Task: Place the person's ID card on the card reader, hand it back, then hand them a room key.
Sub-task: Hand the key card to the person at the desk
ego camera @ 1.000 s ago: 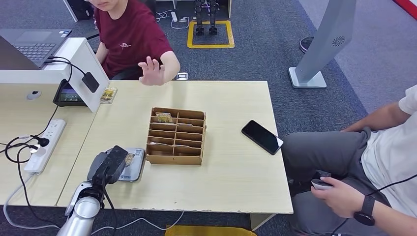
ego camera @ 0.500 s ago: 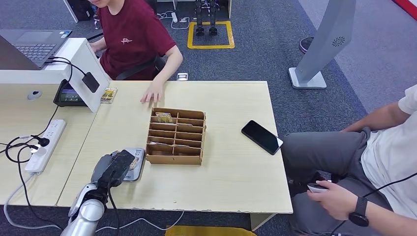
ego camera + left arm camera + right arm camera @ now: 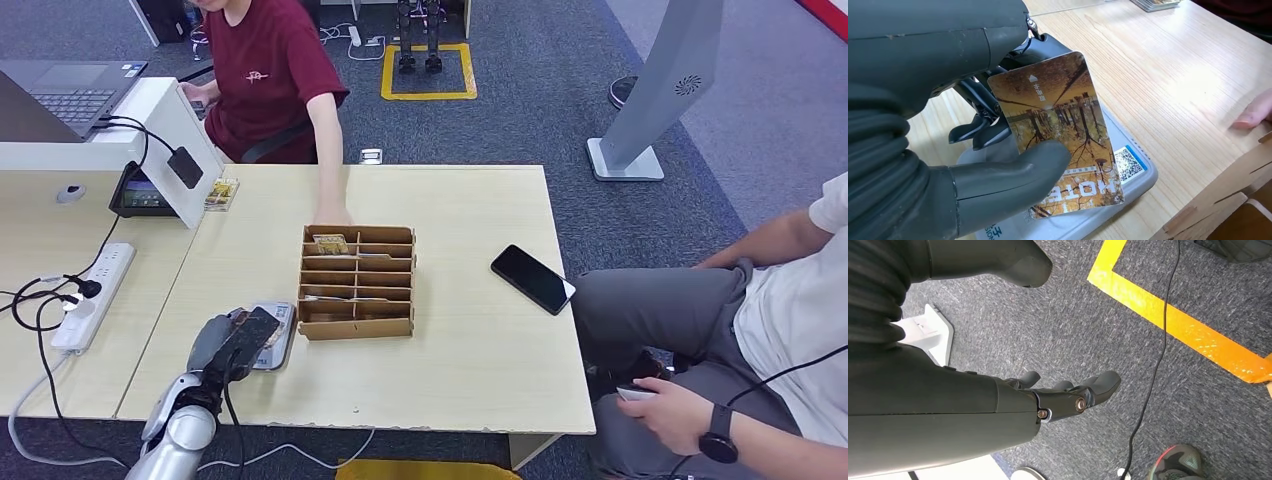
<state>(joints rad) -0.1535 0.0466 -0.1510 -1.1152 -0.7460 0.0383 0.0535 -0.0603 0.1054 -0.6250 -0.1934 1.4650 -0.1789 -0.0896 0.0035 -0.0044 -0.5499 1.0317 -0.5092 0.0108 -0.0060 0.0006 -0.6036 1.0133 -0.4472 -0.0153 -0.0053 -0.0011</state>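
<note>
The person's hand [image 3: 332, 212] has come down from mid-air to the far edge of the brown wooden slotted card organiser [image 3: 357, 281], and the robot's left hand [image 3: 232, 342] has eased slightly nearer the table's front edge. That hand pinches a glossy card with a golden autumn-tree print [image 3: 1064, 134] between its thick grey thumb [image 3: 1013, 175] and the darker fingers [image 3: 979, 131] behind it. The card hangs just above the flat grey card reader [image 3: 1140, 172], tilted, its lower corner close to the reader's blue QR sticker; whether they touch, I cannot tell. The silver left arm rises from the near table edge, wrist bent over the reader. The right hand [image 3: 1068, 390] hangs over dark carpet, fingers loosely apart, holding nothing. On the pale wooden table [image 3: 470, 350] a black smartphone [image 3: 533, 279] lies right of the organiser.
</note>
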